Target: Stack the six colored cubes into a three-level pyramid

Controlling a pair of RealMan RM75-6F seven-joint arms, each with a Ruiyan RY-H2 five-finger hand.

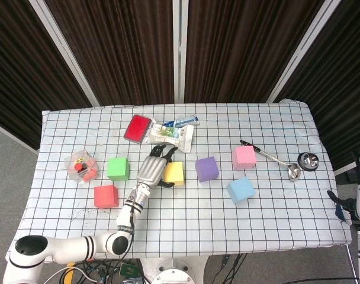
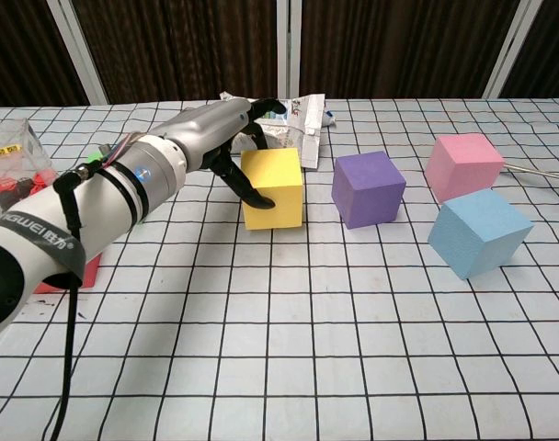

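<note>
Where the checked white surface (image 2: pixel 289 367) lies nearest the robot, the left arm is seen reaching in from the lower left. Further in, the left hand (image 1: pixel 151 168) is still fairly open at the left side of the yellow cube (image 2: pixel 273 188): the thumb is by the cube's front left face and the fingers (image 2: pixel 266 108) are stretched past its far edge. The cube is held just above the surface near the middle, just left of the purple cube (image 2: pixel 369 188). The red cube (image 1: pixel 105 196) is placed to the left, nearer the front edge, with the green cube (image 1: pixel 118 168) just beyond it. To the right, the blue cube (image 2: pixel 478 232) is set tilted, with the pink cube (image 2: pixel 463 164) just behind it. A clear box of small red items (image 1: pixel 81 166) is found at the far left. Behind the yellow cube a crumpled snack packet (image 1: pixel 171 134) is laid beside a flat red pad (image 1: pixel 137 128). A metal ladle (image 1: pixel 275 158) and a small metal cup (image 1: pixel 308 160) are placed at the far right. The right hand is shown at the right edge of the head view
</note>
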